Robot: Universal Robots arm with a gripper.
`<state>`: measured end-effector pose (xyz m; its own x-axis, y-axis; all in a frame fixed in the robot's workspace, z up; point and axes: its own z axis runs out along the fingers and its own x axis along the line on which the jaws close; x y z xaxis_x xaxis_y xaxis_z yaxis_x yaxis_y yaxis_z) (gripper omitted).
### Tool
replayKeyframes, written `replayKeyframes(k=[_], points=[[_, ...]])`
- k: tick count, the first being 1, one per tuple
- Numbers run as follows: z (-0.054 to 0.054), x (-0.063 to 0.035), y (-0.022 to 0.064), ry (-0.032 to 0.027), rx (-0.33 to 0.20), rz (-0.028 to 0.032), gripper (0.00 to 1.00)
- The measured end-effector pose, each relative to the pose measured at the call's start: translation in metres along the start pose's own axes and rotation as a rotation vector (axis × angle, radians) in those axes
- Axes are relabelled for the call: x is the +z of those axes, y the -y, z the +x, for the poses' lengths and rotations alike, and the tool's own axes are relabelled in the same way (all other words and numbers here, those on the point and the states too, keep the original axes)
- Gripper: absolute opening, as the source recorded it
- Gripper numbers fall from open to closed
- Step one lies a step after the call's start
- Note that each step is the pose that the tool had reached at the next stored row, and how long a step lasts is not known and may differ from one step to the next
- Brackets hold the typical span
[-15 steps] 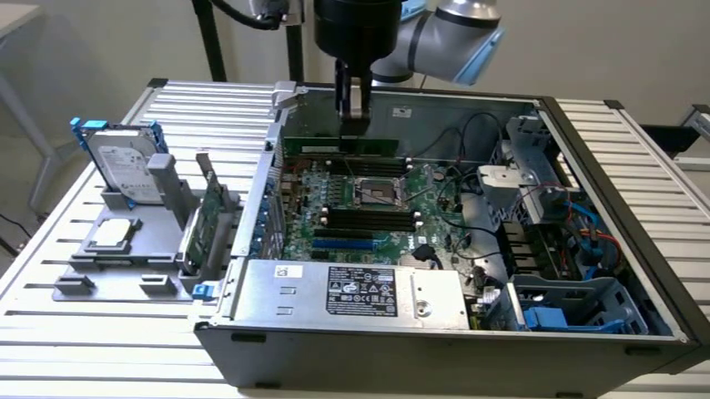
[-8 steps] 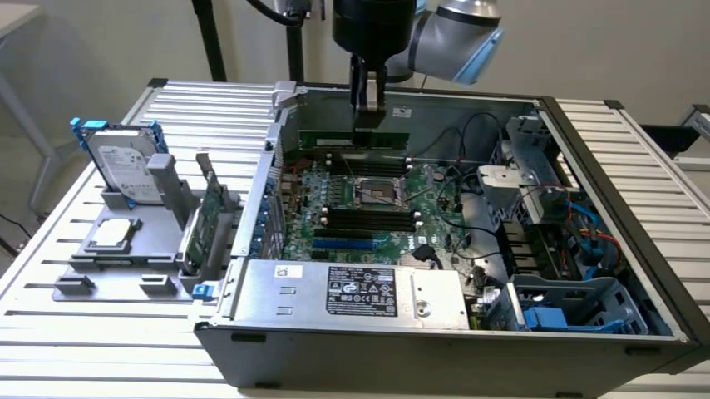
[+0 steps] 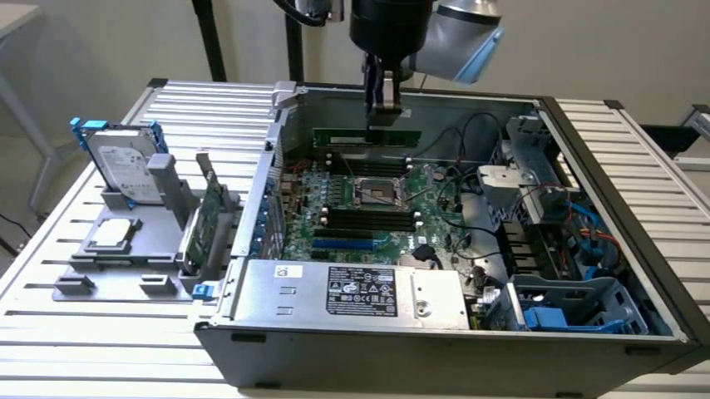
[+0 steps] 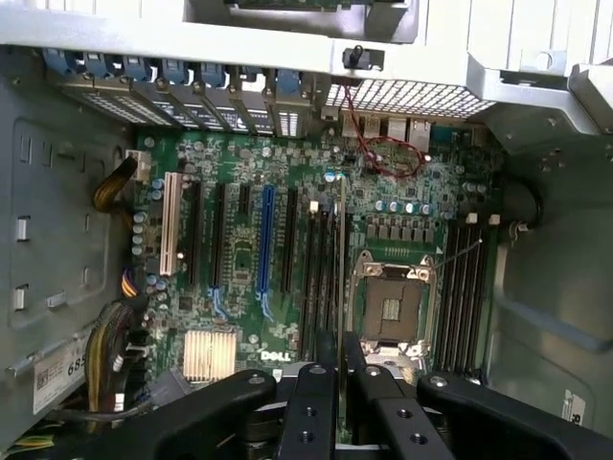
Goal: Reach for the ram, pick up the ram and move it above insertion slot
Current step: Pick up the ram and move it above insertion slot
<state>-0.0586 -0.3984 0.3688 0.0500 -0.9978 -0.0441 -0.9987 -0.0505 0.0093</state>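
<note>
My gripper (image 3: 385, 115) hangs over the open computer case and is shut on the ram (image 3: 338, 136), a long thin green stick held level above the far black slots (image 3: 372, 158) of the motherboard (image 3: 332, 187). In the wrist view the ram (image 4: 342, 259) shows edge-on as a thin line running out from between the black fingers (image 4: 311, 407). It lies along the black memory slots (image 4: 321, 278) beside the CPU socket (image 4: 393, 307). The stick is clear of the board, not seated in any slot.
Outside the case, on the exterior view's left, a grey fixture (image 3: 122, 253) holds a silver hard drive (image 3: 122, 162) and a wider green card (image 3: 211, 216). A power supply (image 3: 355, 291) fills the near side of the case. Cables (image 3: 471, 208) and drive cages (image 3: 533, 158) crowd the right.
</note>
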Motion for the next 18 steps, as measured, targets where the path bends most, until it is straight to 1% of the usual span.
replayKeyframes(k=[3,11,14,18], points=[[-0.001,0.0011,0.0042,0.0001,0.008,0.0004,0.14],[-0.003,0.0037,0.0114,0.0005,0.044,0.002,0.14],[-0.004,0.004,0.013,0.0005,0.057,0.0025,0.14],[-0.005,0.004,0.0132,0.0006,0.058,0.0026,0.14]])
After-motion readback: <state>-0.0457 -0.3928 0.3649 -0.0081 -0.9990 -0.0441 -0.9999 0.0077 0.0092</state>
